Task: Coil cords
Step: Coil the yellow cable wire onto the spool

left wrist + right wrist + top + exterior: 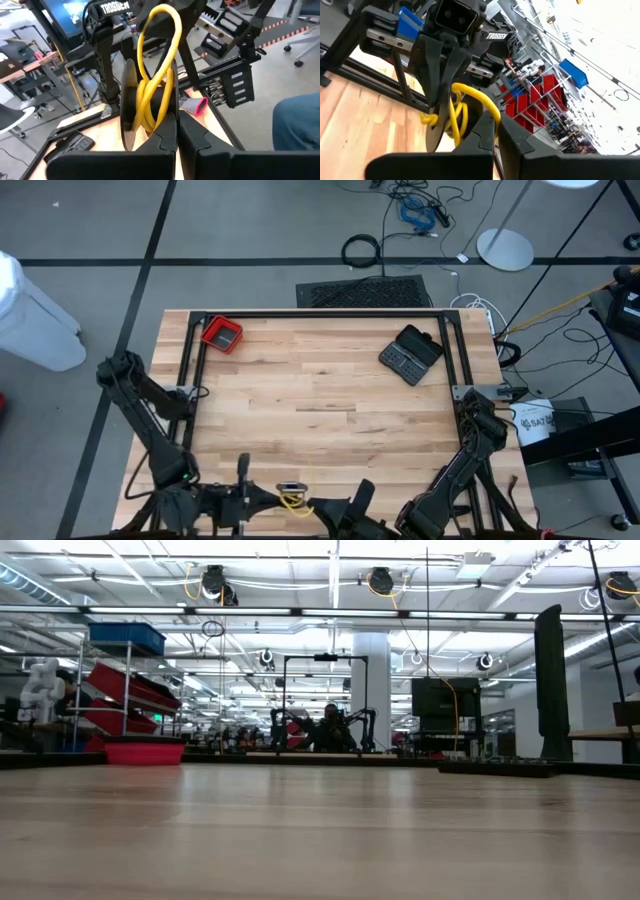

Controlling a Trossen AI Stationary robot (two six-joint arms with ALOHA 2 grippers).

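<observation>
Fingers of the left gripper [175, 137] were pressed shut on the rim of a black spool and those of the right gripper [495, 135] on the looped yellow cord [155, 75], their tips apart. That cord hung between them above the counter's [330, 390] near edge.

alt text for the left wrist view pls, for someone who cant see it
A looped yellow cord is held up between the two grippers, whose tips are apart: the left gripper is shut on the rim of the cord's black spool from below, and the right gripper faces it from behind the loops. Beyond them are the wooden table, black frame rails and a small pink item.
</observation>
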